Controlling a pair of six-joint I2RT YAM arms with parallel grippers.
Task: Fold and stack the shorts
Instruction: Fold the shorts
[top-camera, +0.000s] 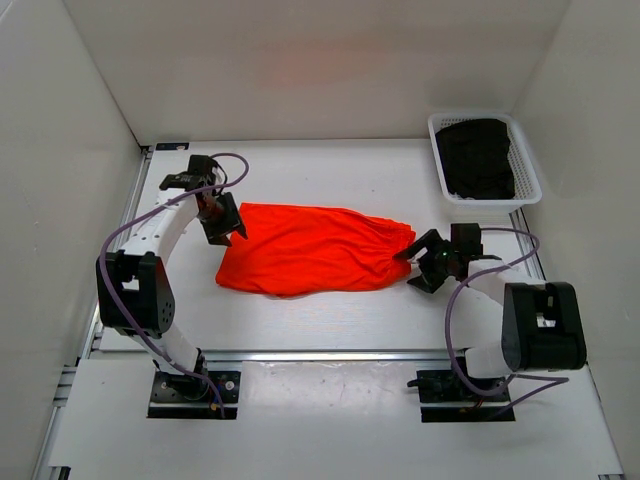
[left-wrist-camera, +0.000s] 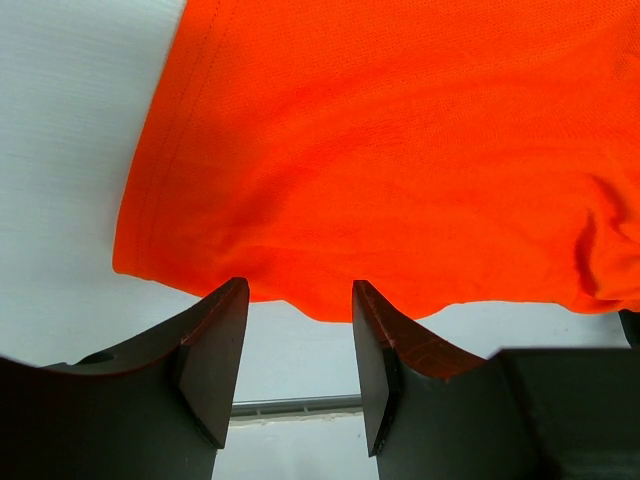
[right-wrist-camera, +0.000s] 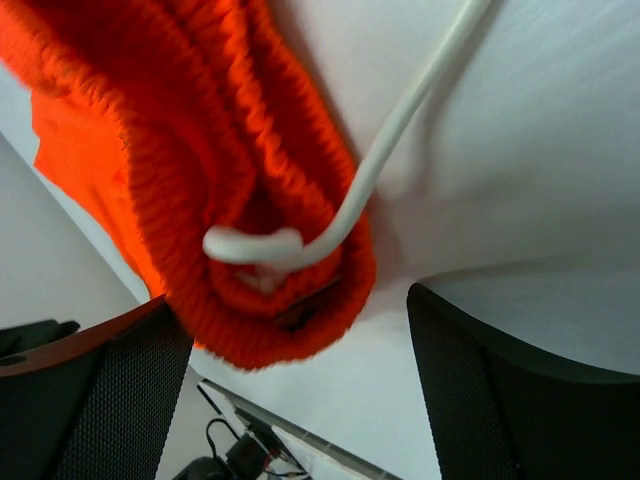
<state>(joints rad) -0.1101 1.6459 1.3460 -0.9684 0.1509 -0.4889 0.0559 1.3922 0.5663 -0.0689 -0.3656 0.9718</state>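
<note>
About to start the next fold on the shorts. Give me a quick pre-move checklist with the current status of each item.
1. Left gripper open, nothing between its jaws: ok.
2. Right gripper open, not clamped on fabric: ok.
3. Shorts spread flat: not ok, the waistband end is bunched.
4. Drawstring clear of the right gripper: cannot tell, its knot sits close to the jaws.
5. Basket of dark clothing away from both arms: ok.

Both arms use white link segments and black joint housings. A purple cable (top-camera: 118, 232) loops along the left arm (top-camera: 165, 232), left of frame, and along the right arm (top-camera: 540, 325), lower right. Black base plates (top-camera: 170, 395) carry each arm. The left gripper (left-wrist-camera: 300, 290) has smooth dark fingers (left-wrist-camera: 215, 350); the right gripper (right-wrist-camera: 292, 303) has mesh-textured black pads (right-wrist-camera: 120, 400).
</note>
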